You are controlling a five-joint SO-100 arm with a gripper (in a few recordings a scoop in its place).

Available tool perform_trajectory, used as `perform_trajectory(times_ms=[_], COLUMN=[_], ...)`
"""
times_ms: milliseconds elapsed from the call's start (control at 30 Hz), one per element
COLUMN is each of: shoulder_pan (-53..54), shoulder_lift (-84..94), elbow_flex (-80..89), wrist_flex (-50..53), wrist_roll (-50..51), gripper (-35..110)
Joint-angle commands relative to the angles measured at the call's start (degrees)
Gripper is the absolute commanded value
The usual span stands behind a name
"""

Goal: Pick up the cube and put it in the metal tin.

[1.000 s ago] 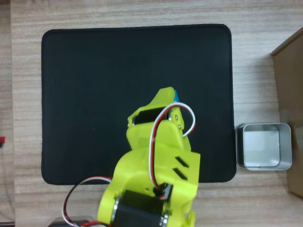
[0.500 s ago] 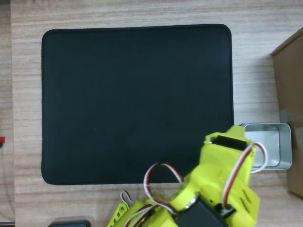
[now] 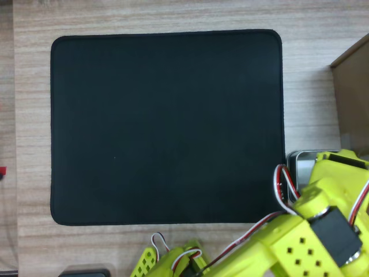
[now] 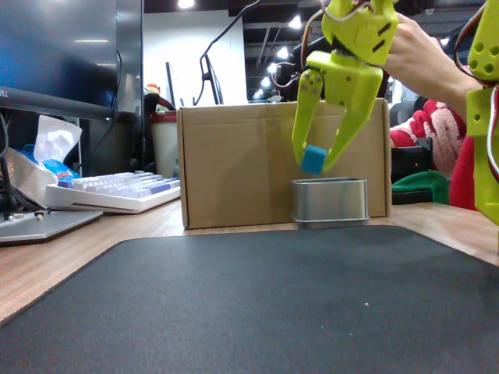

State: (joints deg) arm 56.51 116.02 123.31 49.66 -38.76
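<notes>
Black mat fills the worktop's middle in the overhead view, bare. My hand hangs above the metal tin in the fixed view, fingers pointing down toward 6 o'clock and clamped on the cube, which sits pinched between the tips, clear of the tin rim. Key relation: the tin lies straight at 6 o'clock from the cube, roughly under it, maybe a touch toward 5 o'clock; depth alignment I can't tell from this side view. In the overhead view my yellow arm covers most of the tin, only its 9 o'clock edge showing, just off the mat's lower right corner. Cardboard box stands behind the tin. I judge the next step is lower or release.
</notes>
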Motion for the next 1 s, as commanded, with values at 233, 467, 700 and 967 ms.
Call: perform_trajectory(times_ms=[233,467,700,967], shoulder_pan=[0.79,0.44,-6.68,-19.25], shoulder_lift=[0.26,0.79,11.16,23.99], elbow_flex=[2.2,0.88,-0.35,0.79], wrist_flex=[0.0,-1.58,-3.08,-5.27], wrist_roll=[-2.11,0.35,11.95,21.8], gripper=[21,24,16,5])
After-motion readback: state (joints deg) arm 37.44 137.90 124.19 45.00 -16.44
